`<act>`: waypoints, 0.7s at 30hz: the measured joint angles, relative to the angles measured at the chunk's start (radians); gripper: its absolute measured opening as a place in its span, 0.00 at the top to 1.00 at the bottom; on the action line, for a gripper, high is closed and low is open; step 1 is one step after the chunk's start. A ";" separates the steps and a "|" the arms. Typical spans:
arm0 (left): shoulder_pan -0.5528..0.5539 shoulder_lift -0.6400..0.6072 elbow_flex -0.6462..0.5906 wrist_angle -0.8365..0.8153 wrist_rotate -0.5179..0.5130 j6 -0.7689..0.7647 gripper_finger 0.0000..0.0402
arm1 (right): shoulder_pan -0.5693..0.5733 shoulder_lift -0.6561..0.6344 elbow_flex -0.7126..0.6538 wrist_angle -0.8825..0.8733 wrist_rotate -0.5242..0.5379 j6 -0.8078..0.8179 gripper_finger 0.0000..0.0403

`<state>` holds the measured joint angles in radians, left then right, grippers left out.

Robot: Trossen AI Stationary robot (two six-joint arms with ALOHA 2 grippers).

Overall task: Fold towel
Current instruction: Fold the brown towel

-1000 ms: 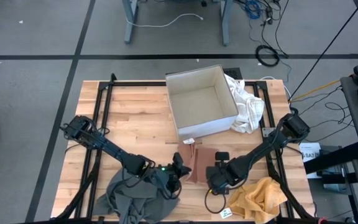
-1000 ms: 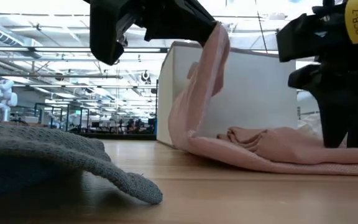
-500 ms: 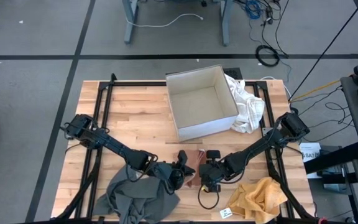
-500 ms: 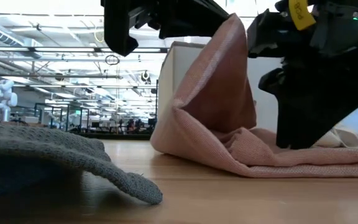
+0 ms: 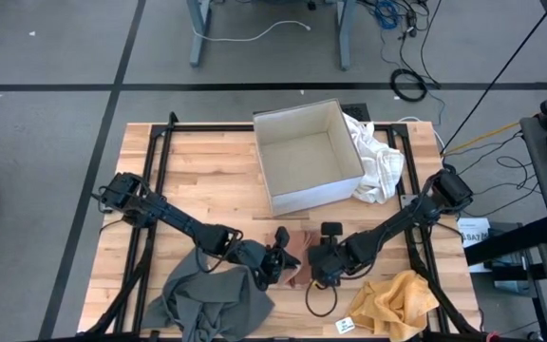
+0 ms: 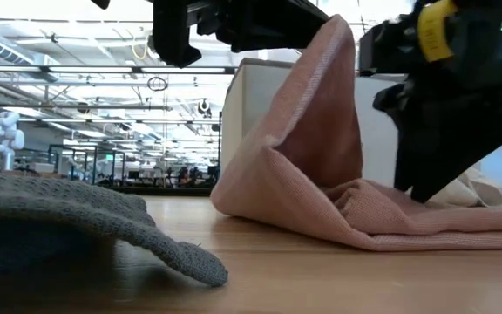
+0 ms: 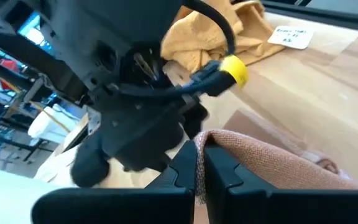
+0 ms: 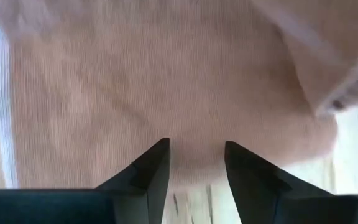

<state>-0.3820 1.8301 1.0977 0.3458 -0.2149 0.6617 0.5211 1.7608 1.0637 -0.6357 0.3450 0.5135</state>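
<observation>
**Pink towel lifted by one edge between the two tools**

The left tool [image 7: 199, 163] is pinched fully closed on an edge of the pink towel [image 6: 312, 148], and holds that edge up off the counter [image 5: 207, 180]. In the low view the cloth rises from the wood to a peak at that tool, then falls back in a steep fold, while the rest of the towel lies bunched and flat on the counter below and beyond it. From above, the left tool [image 5: 278, 258] sits near the counter's front edge, and only a small part of the towel [image 5: 297, 256] shows between it and the right tool [image 5: 323, 258], which is just beside it.

The right tool [image 8: 194, 163] has its fingers [image 8: 151, 168] apart, with a clear gap between them, and nothing is gripped. It points down at the towel [image 8: 166, 81], whose ribbed weave fills nearly all of its wrist view (a strip of bare wood shows below the cloth edge). In the low view this tool's dark body [image 6: 447, 96] stands to the right of the raised fold.

Beside the left tool, on its outer side, a grey cloth [image 5: 207, 304] lies heaped at the counter's front edge. On the right tool's outer side lies a yellow cloth [image 5: 397, 299] with a small paper tag [image 5: 346, 326] near it. Beyond both tools stands an open white box [image 5: 307, 157], with a white cloth [image 5: 378, 161] crumpled against its side.
</observation>
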 joint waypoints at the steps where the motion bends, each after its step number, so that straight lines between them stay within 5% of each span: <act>1: 0.001 0.000 0.000 0.000 0.004 -0.001 0.98 | 0.007 -0.006 0.000 -0.005 0.017 0.001 0.65; 12: 0.005 0.029 0.000 -0.006 0.023 -0.006 0.96 | 0.039 -0.064 0.000 0.032 0.210 -0.089 0.62; 21: 0.007 0.050 0.000 -0.003 0.021 -0.005 0.96 | 0.043 -0.108 0.000 0.084 0.271 -0.184 0.39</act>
<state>-0.3752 1.8801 1.0977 0.3427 -0.1940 0.6563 0.5641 1.6532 1.0641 -0.5513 0.6158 0.3298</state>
